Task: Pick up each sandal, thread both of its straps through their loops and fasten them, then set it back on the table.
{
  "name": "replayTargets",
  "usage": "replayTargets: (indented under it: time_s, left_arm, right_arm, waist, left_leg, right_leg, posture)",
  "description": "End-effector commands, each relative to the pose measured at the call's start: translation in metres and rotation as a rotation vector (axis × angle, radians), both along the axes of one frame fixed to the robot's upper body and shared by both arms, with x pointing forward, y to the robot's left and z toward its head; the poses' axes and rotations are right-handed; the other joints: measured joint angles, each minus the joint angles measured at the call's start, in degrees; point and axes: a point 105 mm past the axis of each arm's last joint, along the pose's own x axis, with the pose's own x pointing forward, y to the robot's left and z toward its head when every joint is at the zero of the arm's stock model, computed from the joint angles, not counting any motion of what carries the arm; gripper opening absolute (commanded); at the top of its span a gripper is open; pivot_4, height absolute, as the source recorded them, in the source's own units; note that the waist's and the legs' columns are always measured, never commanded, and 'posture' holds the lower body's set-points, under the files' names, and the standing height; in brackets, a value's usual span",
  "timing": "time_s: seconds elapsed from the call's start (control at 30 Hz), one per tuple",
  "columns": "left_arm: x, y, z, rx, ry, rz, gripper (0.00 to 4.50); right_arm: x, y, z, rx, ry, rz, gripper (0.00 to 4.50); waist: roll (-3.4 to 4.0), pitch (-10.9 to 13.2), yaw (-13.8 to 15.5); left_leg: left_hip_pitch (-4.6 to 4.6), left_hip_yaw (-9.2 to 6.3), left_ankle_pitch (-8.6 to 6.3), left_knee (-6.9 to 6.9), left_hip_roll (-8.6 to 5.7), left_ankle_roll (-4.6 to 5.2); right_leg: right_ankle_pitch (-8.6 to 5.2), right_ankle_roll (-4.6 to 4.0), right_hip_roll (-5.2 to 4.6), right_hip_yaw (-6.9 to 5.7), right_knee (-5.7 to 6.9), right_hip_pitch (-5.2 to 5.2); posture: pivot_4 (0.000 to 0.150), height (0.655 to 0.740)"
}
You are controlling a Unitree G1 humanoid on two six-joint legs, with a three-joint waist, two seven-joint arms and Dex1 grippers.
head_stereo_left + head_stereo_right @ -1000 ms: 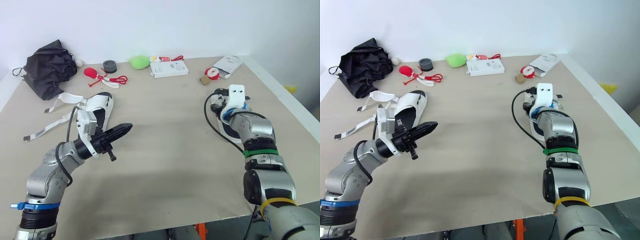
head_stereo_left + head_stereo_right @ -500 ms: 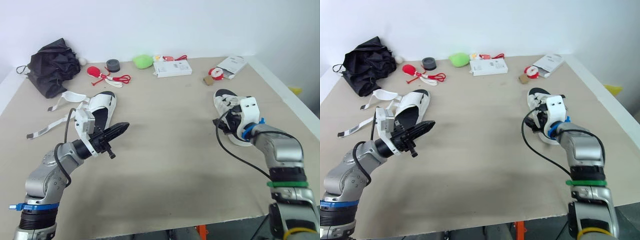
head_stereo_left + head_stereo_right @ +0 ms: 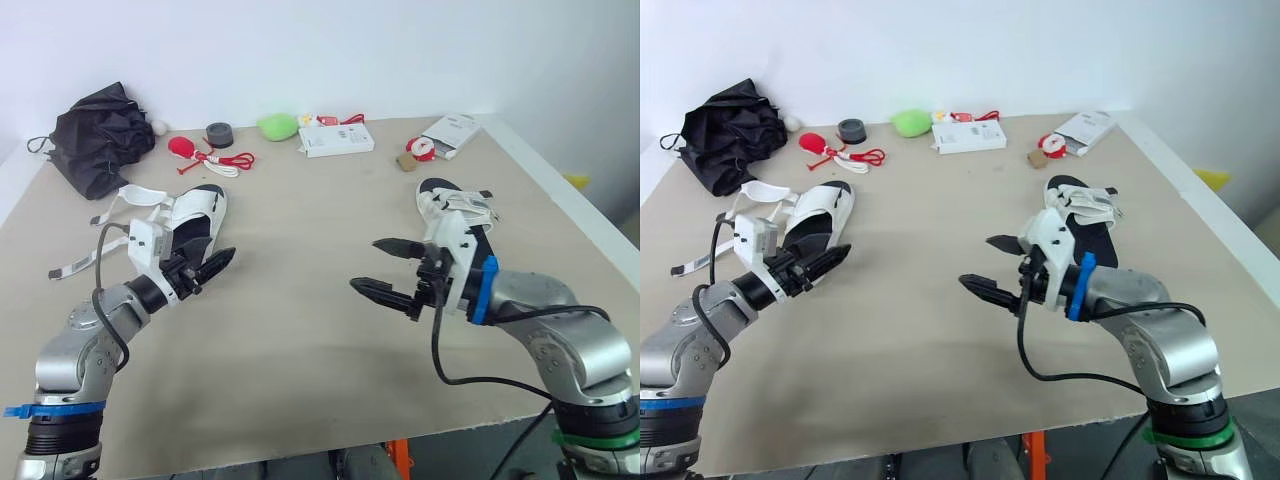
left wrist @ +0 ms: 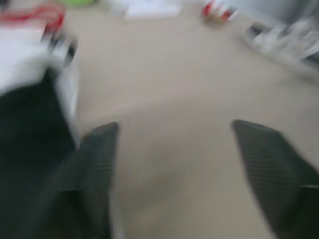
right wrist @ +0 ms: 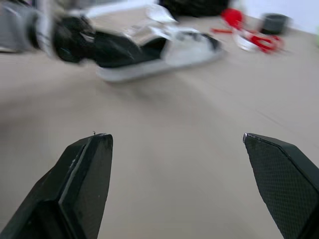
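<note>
Working from this pose, treat both tools as empty. The left gripper has its fingers spread, as its wrist view shows. The right gripper is spread wide above the bare table, pinching nothing.

Location of the work pieces:
- The unfastened sandal lies on the table just beside the left gripper's fingers, alongside them. Whether they touch it cannot be told. Its loose straps trail off on the side away from the tool.
- The second sandal lies behind the right gripper, close to its wrist. Whether its straps are fastened cannot be told.

Hazards, as judged from this position:
1. If you close the left gripper on the sole edge alone, the sandal will likely pivot or slip out, because the sole is flat and the hold is shallow.
2. The straps look limp. If you lift without controlling them, they may drag, fold under the sole or miss their loops.
3. The right gripper points away from the second sandal. If you swing it back carelessly, the wrist could push that sandal toward the table edge.

Containers: a black bag and a white box sit well ahead of both tools. The bag is crumpled and the box is closed, so you cannot see any contents. Neither should be needed for this task.
</note>
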Motion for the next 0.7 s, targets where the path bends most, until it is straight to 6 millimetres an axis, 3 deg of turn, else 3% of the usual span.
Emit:
replayTargets:
  time_s: [0.03,0.13,0.3,0.43,0.7]
  left_arm:
    - [0.003,0.0,0.008,0.026,-0.009,0.046,4.43]
    - [0.008,0.0,0.012,0.024,-0.004,0.063,4.43]
    - [0.036,0.01,0.013,0.081,0.011,0.171,4.43]
    - [0.053,0.013,0.017,0.059,0.022,0.241,4.43]
    - [0.071,0.008,0.004,0.067,0.101,0.281,4.43]
  right_arm:
    - [-0.002,0.01,0.01,0.006,-0.049,0.047,4.5]
    - [-0.001,0.013,0.009,0.0,-0.055,0.059,4.5]
    - [-0.002,0.025,0.023,0.033,-0.1,0.119,4.5]
    - [0.004,0.029,0.022,0.023,-0.109,0.11,4.5]
    - [0.007,0.025,0.023,0.044,-0.116,0.078,4.5]
  waist:
    - [-0.02,0.0,0.11]
    - [-0.04,0.0,0.26]
    - [-0.05,0.01,0.51]
    - [-0.05,0.01,0.48]
    - [-0.06,0.0,0.61]
  left_leg:
    - [-0.03,0.0,0.0,0.0,-0.02,0.0]
    - [-0.05,0.0,0.0,0.0,-0.05,-0.01]
    - [-0.02,-0.03,0.05,0.01,-0.05,-0.05]
    - [-0.01,-0.04,0.08,0.0,-0.03,-0.06]
    - [-0.11,-0.04,0.08,-0.02,-0.08,-0.07]
  right_leg:
    - [0.0,0.01,-0.03,0.0,0.0,-0.01]
    - [-0.01,0.02,-0.07,-0.01,-0.01,-0.02]
    - [0.07,0.01,-0.02,-0.03,0.0,-0.02]
    - [0.11,-0.01,0.02,-0.03,0.0,-0.02]
    - [0.1,0.0,-0.05,-0.03,0.0,-0.07]
  posture:
    - [0.15,0.74]
    - [0.15,0.74]
    - [0.15,0.74]
    - [0.15,0.74]
    - [0.15,0.74]
